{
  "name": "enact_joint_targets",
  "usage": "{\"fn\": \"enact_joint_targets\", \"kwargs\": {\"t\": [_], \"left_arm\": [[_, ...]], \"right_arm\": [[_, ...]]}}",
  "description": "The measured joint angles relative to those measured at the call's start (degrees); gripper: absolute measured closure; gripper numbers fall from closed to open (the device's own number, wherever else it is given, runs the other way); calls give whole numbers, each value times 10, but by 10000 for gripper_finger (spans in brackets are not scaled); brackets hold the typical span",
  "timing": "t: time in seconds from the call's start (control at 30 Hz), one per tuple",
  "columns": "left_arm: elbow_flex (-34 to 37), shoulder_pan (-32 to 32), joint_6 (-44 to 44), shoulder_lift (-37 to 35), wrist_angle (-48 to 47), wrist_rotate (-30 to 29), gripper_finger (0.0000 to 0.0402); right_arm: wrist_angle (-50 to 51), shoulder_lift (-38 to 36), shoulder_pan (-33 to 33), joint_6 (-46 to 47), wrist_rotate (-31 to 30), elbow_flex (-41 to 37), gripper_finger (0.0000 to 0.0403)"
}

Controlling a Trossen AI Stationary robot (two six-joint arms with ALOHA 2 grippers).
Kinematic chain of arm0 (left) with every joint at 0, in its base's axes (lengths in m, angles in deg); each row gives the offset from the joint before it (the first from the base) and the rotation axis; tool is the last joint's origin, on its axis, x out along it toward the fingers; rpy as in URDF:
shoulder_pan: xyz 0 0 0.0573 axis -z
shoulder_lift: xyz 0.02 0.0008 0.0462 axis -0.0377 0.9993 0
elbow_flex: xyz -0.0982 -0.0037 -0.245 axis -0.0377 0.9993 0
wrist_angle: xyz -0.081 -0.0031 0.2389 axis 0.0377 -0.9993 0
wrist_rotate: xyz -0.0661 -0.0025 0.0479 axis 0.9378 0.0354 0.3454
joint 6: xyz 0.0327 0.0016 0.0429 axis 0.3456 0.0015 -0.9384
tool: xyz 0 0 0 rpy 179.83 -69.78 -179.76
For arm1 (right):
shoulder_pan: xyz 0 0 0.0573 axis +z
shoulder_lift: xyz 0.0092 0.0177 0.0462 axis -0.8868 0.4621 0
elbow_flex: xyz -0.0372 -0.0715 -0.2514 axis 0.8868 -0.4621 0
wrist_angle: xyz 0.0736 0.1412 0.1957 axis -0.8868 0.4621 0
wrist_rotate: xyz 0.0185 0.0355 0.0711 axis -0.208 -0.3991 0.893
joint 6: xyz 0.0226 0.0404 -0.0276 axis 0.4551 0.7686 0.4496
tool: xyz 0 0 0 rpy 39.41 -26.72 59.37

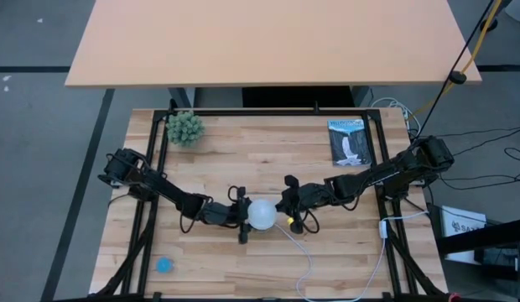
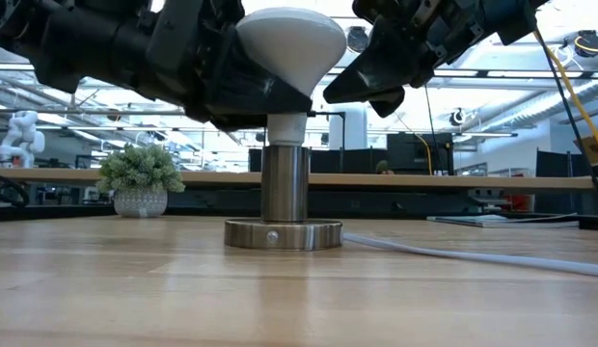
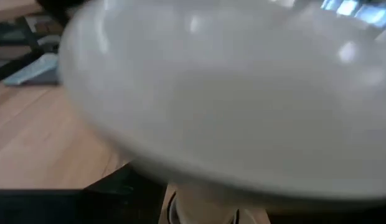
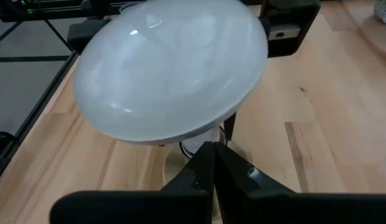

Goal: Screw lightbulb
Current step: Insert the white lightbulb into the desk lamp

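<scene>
The left gripper (image 1: 243, 216) is clamped on the one lightbulb (image 1: 262, 214), its fingers at either side of the narrower part below the dome. The right gripper (image 1: 290, 210) sits just beside the bulb with its two fingers (image 4: 213, 163) pressed together, holding nothing. The lightbulb has a broad, smooth white dome narrowing to a white neck, and it stands upright in the single metal socket (image 2: 284, 183), a cylinder on a round base near the middle of the wooden table (image 1: 268, 151). One white cord (image 1: 306, 264) trails from the base. Farther out lie one small blue disc (image 1: 163, 265), one potted green plant (image 1: 184, 127), and one booklet (image 1: 350, 143) whose cover lettering is too small to read.
</scene>
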Motion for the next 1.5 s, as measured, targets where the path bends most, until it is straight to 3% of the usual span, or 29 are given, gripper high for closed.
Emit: {"fn": "enact_joint_targets", "kwargs": {"t": [1.5], "left_arm": [[0, -2, 7, 0, 0, -1, 182]], "right_arm": [[0, 0, 0, 14, 0, 0, 403]]}}
